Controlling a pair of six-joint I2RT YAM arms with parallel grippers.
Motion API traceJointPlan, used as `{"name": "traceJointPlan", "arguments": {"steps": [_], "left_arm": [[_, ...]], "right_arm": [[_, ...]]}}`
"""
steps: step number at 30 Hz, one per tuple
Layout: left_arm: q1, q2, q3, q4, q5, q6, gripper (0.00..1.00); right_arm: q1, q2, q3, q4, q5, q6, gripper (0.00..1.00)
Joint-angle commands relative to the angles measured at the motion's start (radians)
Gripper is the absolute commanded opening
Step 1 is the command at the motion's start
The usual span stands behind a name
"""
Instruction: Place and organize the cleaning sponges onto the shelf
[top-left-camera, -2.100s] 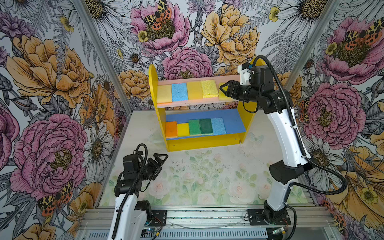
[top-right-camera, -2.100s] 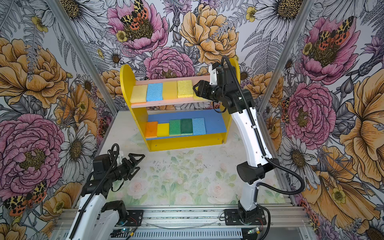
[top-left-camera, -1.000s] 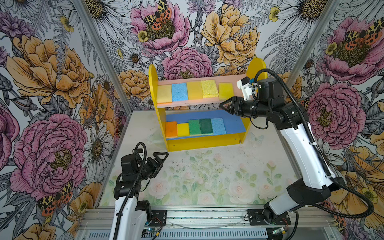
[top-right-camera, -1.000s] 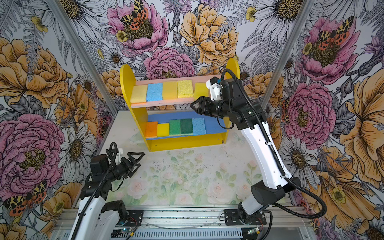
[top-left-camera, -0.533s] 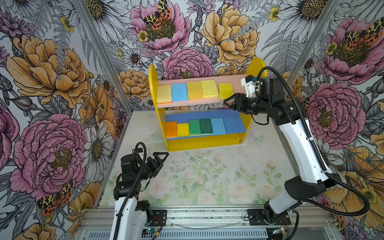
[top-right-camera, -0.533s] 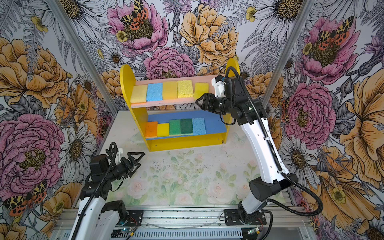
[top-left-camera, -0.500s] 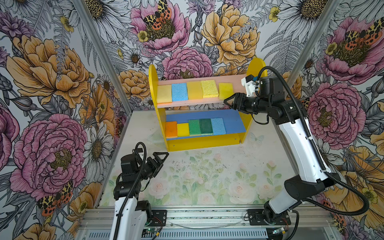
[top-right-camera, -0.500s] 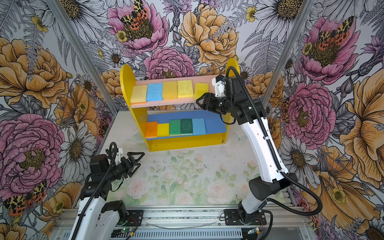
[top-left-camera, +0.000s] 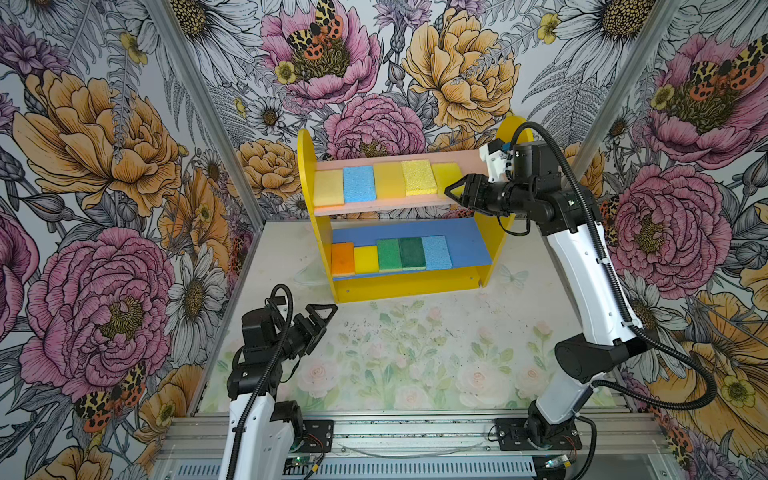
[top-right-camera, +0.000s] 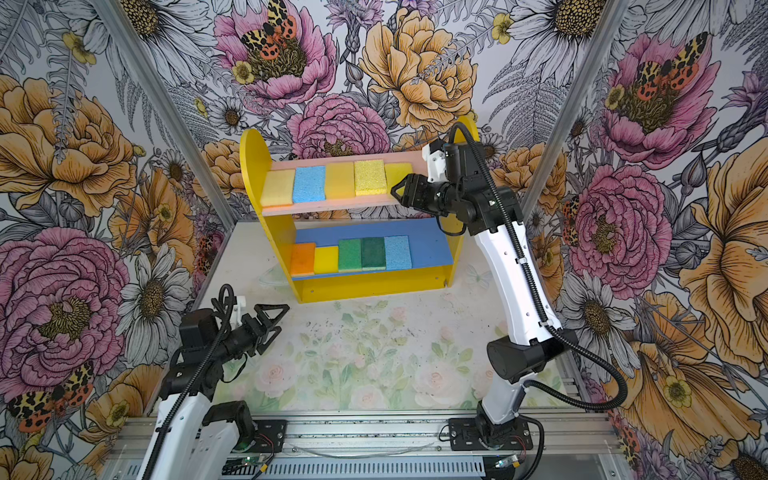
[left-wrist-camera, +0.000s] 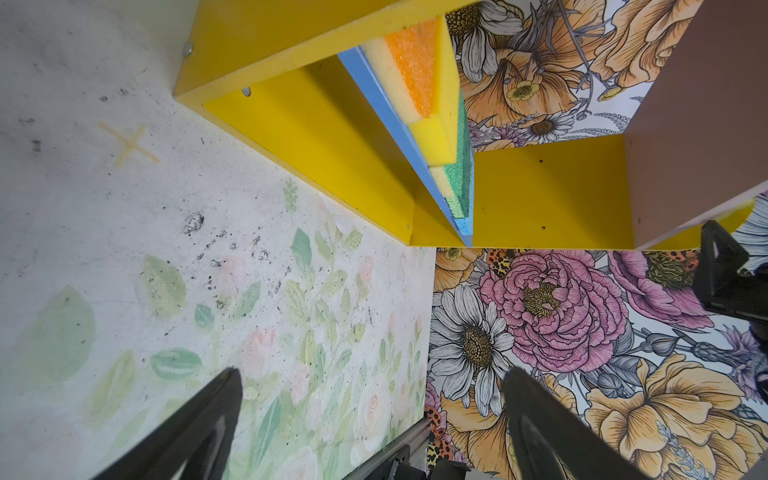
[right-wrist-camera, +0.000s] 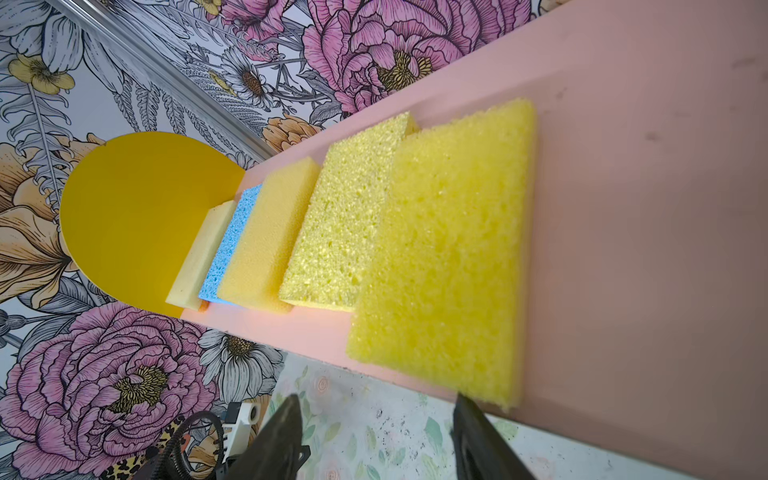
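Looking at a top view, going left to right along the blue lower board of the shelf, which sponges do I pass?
orange sponge → yellow sponge → light green sponge → dark green sponge → light blue sponge

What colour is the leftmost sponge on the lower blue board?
Orange sponge, clearest in a top view.

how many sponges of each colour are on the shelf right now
yellow sponges: 5
blue sponges: 2
green sponges: 2
orange sponge: 1
total: 10, all on the shelf
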Motion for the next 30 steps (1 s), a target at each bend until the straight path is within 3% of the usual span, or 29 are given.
{"name": "traceJointPlan", "arguments": {"steps": [1,9,15,18,23,30], "left_arm": [[0.004,-0.001,-0.008,0.023,0.010,0.009,0.99],[0.006,0.007,-0.004,0.023,0.010,0.012,0.99],[0.005,-0.008,0.000,0.024,-0.003,0.016,0.99],[0.003,-0.010,0.007,0.027,-0.003,0.021,0.99],[0.000,-0.022,0.026,0.027,-0.010,0.039,0.99],[-0.004,-0.019,0.026,-0.009,-0.124,0.024,0.99]], "right_arm": [[-0.014,0.027,0.040,0.004,0.012,-0.015,0.59],[-0.006,-0.046,0.003,0.006,0.033,-0.028,0.59],[0.025,-0.175,-0.149,0.007,0.053,-0.050,0.59],[0.045,-0.261,-0.313,0.038,0.073,-0.074,0.59],[0.052,-0.460,-0.731,0.225,0.101,-0.066,0.60],[0.049,-0.678,-1.191,0.336,0.193,0.057,0.61]]}}
